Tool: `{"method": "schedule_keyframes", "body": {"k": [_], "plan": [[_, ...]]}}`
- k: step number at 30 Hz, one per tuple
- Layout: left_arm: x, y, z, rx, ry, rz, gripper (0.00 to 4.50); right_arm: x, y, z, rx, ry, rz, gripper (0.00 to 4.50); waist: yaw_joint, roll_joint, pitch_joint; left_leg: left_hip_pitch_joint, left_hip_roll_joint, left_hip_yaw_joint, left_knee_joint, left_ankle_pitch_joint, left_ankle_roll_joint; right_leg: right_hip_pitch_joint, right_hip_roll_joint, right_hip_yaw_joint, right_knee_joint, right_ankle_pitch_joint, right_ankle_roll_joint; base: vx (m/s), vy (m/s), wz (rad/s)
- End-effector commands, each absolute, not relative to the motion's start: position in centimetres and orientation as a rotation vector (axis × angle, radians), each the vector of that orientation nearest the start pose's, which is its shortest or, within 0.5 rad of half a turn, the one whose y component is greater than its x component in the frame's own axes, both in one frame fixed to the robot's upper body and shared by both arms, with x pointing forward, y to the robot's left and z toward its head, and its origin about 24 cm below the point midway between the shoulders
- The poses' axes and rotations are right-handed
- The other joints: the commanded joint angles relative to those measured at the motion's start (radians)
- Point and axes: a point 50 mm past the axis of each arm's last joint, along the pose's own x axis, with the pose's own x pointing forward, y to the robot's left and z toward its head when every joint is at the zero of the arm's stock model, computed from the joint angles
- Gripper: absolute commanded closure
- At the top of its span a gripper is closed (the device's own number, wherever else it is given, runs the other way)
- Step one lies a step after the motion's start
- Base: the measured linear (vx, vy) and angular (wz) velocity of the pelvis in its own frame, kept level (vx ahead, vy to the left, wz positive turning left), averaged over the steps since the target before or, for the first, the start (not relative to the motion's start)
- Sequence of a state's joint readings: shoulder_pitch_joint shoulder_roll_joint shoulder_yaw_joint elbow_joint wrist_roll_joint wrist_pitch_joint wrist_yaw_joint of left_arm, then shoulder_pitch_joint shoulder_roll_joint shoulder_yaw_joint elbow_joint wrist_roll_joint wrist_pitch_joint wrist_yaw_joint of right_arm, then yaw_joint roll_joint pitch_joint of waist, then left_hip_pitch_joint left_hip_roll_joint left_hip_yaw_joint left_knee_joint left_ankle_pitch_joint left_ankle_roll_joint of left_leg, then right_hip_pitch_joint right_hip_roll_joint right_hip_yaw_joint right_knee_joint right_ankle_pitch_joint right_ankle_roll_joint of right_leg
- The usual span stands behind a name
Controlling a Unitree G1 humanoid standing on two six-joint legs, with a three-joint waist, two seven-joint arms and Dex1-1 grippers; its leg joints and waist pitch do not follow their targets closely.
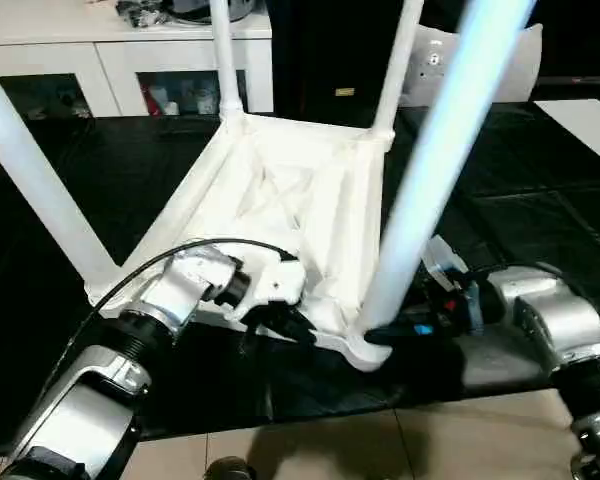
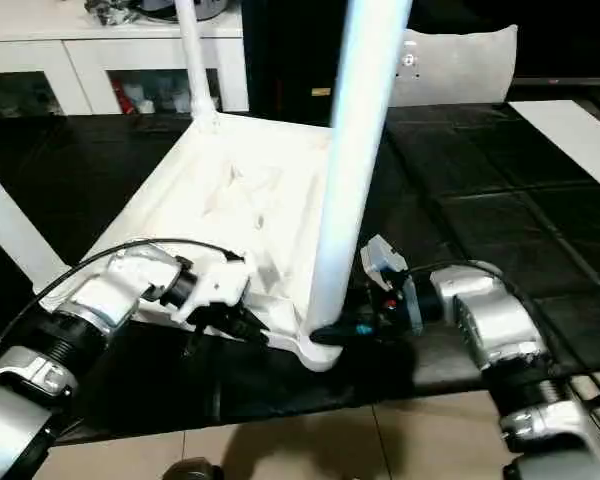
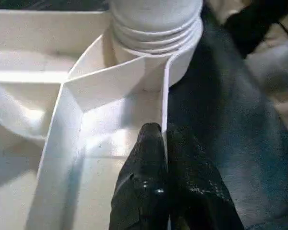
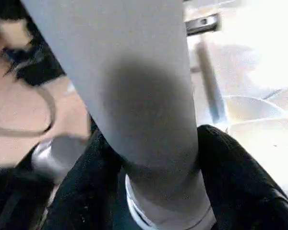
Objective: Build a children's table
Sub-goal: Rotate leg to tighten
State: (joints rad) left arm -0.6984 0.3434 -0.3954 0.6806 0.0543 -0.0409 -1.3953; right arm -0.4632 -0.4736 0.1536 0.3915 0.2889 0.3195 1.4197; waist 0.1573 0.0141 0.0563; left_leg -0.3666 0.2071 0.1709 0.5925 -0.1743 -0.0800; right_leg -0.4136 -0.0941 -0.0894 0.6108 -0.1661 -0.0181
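The children's table lies upside down on the black mat, its ribbed underside (image 1: 280, 190) facing up. Four legs stand in the corner sockets: the near one (image 1: 430, 170), one on the left (image 1: 30, 170) and two far ones (image 1: 223, 50). My left gripper (image 1: 295, 328) is shut on the thin front rim (image 3: 164, 96), with its fingers (image 3: 144, 182) pinching that wall next to the near socket. My right gripper (image 1: 380, 335) grips the base of the near leg (image 4: 134, 86), a black finger (image 4: 230, 182) pressed on each side just above the socket.
A white cabinet with glass doors (image 1: 130, 60) stands at the back left. A flat white board (image 1: 590, 125) lies at the right. The black mat (image 1: 80, 160) ends at the tiled floor (image 1: 380, 440) in front of me.
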Motion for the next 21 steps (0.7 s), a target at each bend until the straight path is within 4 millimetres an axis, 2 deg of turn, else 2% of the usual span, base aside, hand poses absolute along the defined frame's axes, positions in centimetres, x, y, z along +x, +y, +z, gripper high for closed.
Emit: {"method": "schedule_keyframes", "body": {"k": [1,2,3,5,6,7,8,9,10,11,12,13,16,17,18,21], "plan": [[32.4,9.0,7.5,0.500,0.367,-1.556,4.50,30.2,-15.8,6.7,0.024,0.383,1.256,2.41,-0.007,-0.011,-0.068,0.007,0.020,-0.001,-0.072,-0.237,0.021,0.057,-0.054,0.041,-0.087,-0.378,-0.155,0.000,0.000,0.00],[32.6,8.8,7.5,0.486,0.374,-1.523,4.50,30.7,-15.5,6.5,0.028,0.375,1.182,2.41,-0.014,-0.009,-0.065,0.010,0.017,-0.002,-0.074,-0.260,0.009,0.054,-0.055,0.040,-0.094,-0.434,-0.137,0.000,0.000,0.00],[32.9,8.4,7.6,0.454,0.374,-1.472,4.50,31.4,-15.0,6.4,0.042,0.368,1.084,2.44,-0.026,-0.012,-0.064,0.004,0.013,-0.007,-0.076,-0.267,-0.003,0.059,-0.056,0.035,-0.098,-0.483,-0.113,0.000,0.000,0.00],[33.0,8.1,7.6,0.433,0.373,-1.443,4.50,31.8,-14.7,6.4,0.051,0.366,1.032,2.45,-0.041,-0.011,-0.062,-0.002,0.011,-0.011,-0.079,-0.274,-0.015,0.061,-0.056,0.030,-0.101,-0.522,-0.091,0.000,0.000,0.00],[33.3,7.2,7.7,0.389,0.363,-1.367,4.50,32.7,-14.1,6.2,0.058,0.368,0.888,2.47,-0.057,-0.012,-0.065,-0.002,0.008,-0.011,-0.076,-0.274,-0.013,0.062,-0.056,0.027,-0.108,-0.540,-0.071,0.000,0.000,0.00],[33.4,6.8,7.8,0.378,0.361,-1.343,4.50,33.1,-13.9,6.2,0.059,0.371,0.827,2.47,-0.066,-0.012,-0.064,-0.004,0.008,-0.011,-0.077,-0.267,-0.014,0.060,-0.053,0.029,-0.106,-0.523,-0.077,0.000,0.000,0.00],[33.5,6.5,7.8,0.371,0.357,-1.315,4.50,33.4,-13.7,6.1,0.058,0.378,0.774,2.47,-0.075,-0.012,-0.067,-0.013,0.005,-0.014,-0.076,-0.246,-0.015,0.068,-0.053,0.025,-0.102,-0.496,-0.081,0.000,0.000,0.00],[33.6,6.1,7.8,0.365,0.355,-1.289,4.50,33.7,-13.5,6.1,0.062,0.377,0.729,2.47,-0.085,-0.013,-0.070,-0.010,0.003,-0.011,-0.074,-0.239,-0.008,0.063,-0.050,0.026,-0.105,-0.472,-0.086,0.000,0.000,0.00],[33.6,5.9,7.9,0.362,0.353,-1.279,4.50,33.8,-13.4,6.1,0.068,0.371,0.705,2.47,-0.088,-0.013,-0.070,-0.006,0.003,-0.009,-0.072,-0.236,-0.002,0.060,-0.050,0.028,-0.104,-0.456,-0.094,0.000,0.000,0.00],[33.7,5.6,7.9,0.362,0.344,-1.254,4.50,34.1,-13.0,6.3,0.088,0.348,0.681,2.47,-0.090,-0.014,-0.071,-0.005,0.001,-0.007,-0.069,-0.230,0.005,0.059,-0.049,0.029,-0.105,-0.441,-0.100,0.000,0.000,0.00],[33.7,5.2,7.9,0.363,0.339,-1.231,4.50,34.2,-12.7,6.4,0.099,0.327,0.671,2.47,-0.091,-0.013,-0.074,-0.004,0.002,-0.003,-0.066,-0.206,0.026,0.058,-0.047,0.031,-0.102,-0.392,-0.121,0.000,0.000,0.00],[33.7,5.0,8.0,0.364,0.336,-1.216,4.50,34.2,-12.5,6.5,0.105,0.314,0.666,1.94,-0.091,-0.012,-0.075,-0.005,0.003,-0.002,-0.066,-0.196,0.032,0.059,-0.047,0.032,-0.100,-0.369,-0.129,0.000,0.000,0.00],[33.5,4.4,8.2,0.362,0.318,-1.225,4.50,34.0,-12.1,6.7,0.142,0.282,0.680,1.75,-0.081,-0.006,-0.080,-0.005,0.010,-0.002,-0.065,-0.144,0.052,0.065,-0.047,0.034,-0.084,-0.230,-0.177,0.000,0.000,0.00],[33.5,4.4,8.2,0.365,0.316,-1.223,4.50,33.9,-12.1,6.8,0.135,0.270,0.691,1.75,-0.076,-0.006,-0.083,0.001,0.013,0.001,-0.063,-0.126,0.060,0.062,-0.046,0.036,-0.079,-0.168,-0.202,0.000,0.000,0.00],[33.7,4.7,8.3,0.383,0.309,-1.212,4.50,33.6,-12.3,6.9,0.114,0.254,0.723,1.45,-0.070,-0.005,-0.084,-0.002,0.014,0.000,-0.062,-0.105,0.069,0.065,-0.044,0.036,-0.069,-0.109,-0.223,0.000,0.000,0.00],[33.7,5.3,8.2,0.404,0.307,-1.212,4.50,33.2,-13.0,7.0,0.096,0.234,0.760,1.30,-0.059,-0.002,-0.084,0.001,0.016,0.002,-0.061,-0.106,0.084,0.065,-0.044,0.037,-0.065,-0.060,-0.241,0.000,0.000,0.00]]}}
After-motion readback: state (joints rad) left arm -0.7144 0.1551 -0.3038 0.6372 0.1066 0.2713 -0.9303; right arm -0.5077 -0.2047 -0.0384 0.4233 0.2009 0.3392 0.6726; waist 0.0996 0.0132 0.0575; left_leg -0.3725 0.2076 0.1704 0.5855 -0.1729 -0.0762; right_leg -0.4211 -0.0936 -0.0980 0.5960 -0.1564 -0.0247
